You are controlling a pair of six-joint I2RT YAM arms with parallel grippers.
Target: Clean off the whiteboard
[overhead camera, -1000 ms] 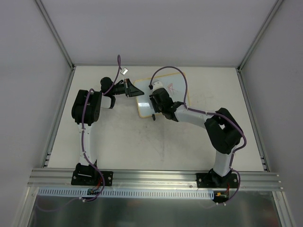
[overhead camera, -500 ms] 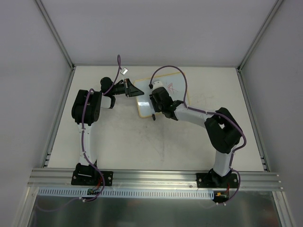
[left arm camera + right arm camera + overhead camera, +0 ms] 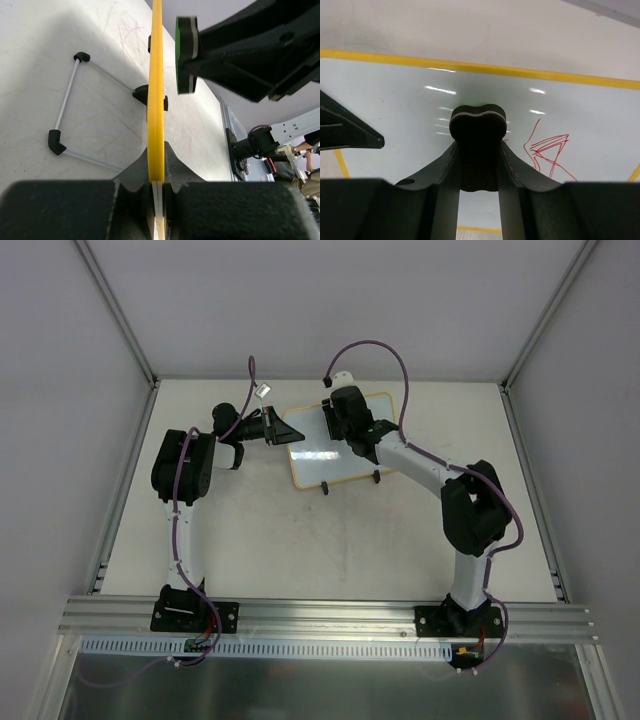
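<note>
Centrally, the whiteboard (image 3: 325, 458) sat on the table (image 3: 300, 540), toward its far side. The left gripper (image 3: 156, 176) was clamped on the board's yellow rim, while the right gripper (image 3: 478, 150) pinched a black eraser (image 3: 478, 120) at the white surface, just beside a red scribble (image 3: 547, 152).

On table (image 3: 300, 530): whiteboard (image 3: 320, 455), left gripper (image 3: 283, 430) at its left edge; over it, eraser (image 3: 478, 122), left of scribble (image 3: 547, 150).

The whiteboard (image 3: 395, 115) is glossy and smooth, catching light glints; its yellow rim looks plastic. The table (image 3: 300, 540) is matt and scuffed; the eraser (image 3: 478, 125) matt black.
</note>
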